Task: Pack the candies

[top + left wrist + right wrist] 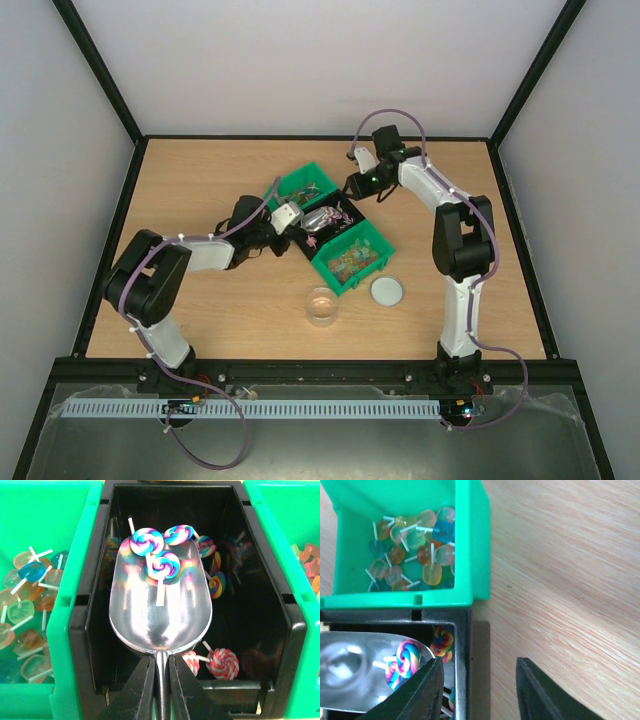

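Observation:
My left gripper point(297, 229) point(161, 662) is shut on the handle of a metal scoop point(160, 605), which sits inside the black bin point(295, 630). Three swirl lollipop candies point(146, 541) lie at the scoop's far end. More swirl candies point(222, 662) lie on the bin floor. My right gripper point(362, 185) point(479, 661) is open and empty, straddling the black bin's far wall point(462, 645). The scoop point(350, 670) and a swirl candy point(402, 662) also show in the right wrist view. A clear jar point(322, 306) stands empty in front of the bins.
A green bin point(475, 540) of flat translucent lollipops point(420, 545) adjoins the black bin on the far side. Another green bin point(335, 275) of small mixed candies sits on the near side. A round white lid point(387, 291) lies right of the jar.

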Robot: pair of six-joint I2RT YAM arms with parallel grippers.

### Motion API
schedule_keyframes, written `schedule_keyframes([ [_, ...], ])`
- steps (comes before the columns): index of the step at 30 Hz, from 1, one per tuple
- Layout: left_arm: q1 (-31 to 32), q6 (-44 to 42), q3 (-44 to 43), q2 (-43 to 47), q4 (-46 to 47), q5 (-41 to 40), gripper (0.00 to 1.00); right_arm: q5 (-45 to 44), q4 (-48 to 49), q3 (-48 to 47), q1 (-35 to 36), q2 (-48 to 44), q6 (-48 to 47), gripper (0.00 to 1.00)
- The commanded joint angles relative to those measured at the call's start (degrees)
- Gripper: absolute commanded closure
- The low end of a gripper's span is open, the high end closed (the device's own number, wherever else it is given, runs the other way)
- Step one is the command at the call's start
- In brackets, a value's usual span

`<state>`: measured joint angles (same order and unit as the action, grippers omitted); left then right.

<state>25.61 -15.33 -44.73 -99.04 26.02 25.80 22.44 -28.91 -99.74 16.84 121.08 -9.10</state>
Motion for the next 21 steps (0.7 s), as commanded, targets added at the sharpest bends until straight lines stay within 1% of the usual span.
schedule_keyframes([
  [1,-1.35,-1.82,1.39,2.36,4.38,4.13,0.98,2.54,-3.06,-2.7,-0.55,-1.45,0.21,0.54],
  [8,-2.48,-1.78,1.43,5.61,3.24,8.09,0.98,4.18,-3.97,-4.21,-0.95,-3.14,0.73,0.3],
  [10,-3.16,-1.45,0.57,6.67,1.44,9.87,0.98,4.68,-4.15,-4.29,-1.26,-4.13,0.9,0.26],
  [12,-4.34,-1.0,-0.5,7.5,-0.76,13.38,0.98,4.9,-4.58,-4.55,-1.63,-5.15,0.93,0.18],
  [14,-5.19,-2.0,-1.94,8.76,-3.98,16.37,0.98,5.07,-4.93,-4.67,-2.04,-6.34,0.93,0.12],
  [16,-5.95,-2.79,-2.36,10.34,-6.65,17.69,0.98,5.45,-5.42,-4.86,-2.61,-7.39,0.93,0.06],
  [19,-7.05,-5.35,-2.42,13.44,-10.99,19.23,0.98,6.46,-6.34,-5.19,-3.73,-9.1,0.85,0.0],
  [21,-7.85,-7.71,-2.74,15.64,-15.81,20.68,0.98,7.15,-7.34,-5.33,-4.21,-10.1,0.44,0.01],
])
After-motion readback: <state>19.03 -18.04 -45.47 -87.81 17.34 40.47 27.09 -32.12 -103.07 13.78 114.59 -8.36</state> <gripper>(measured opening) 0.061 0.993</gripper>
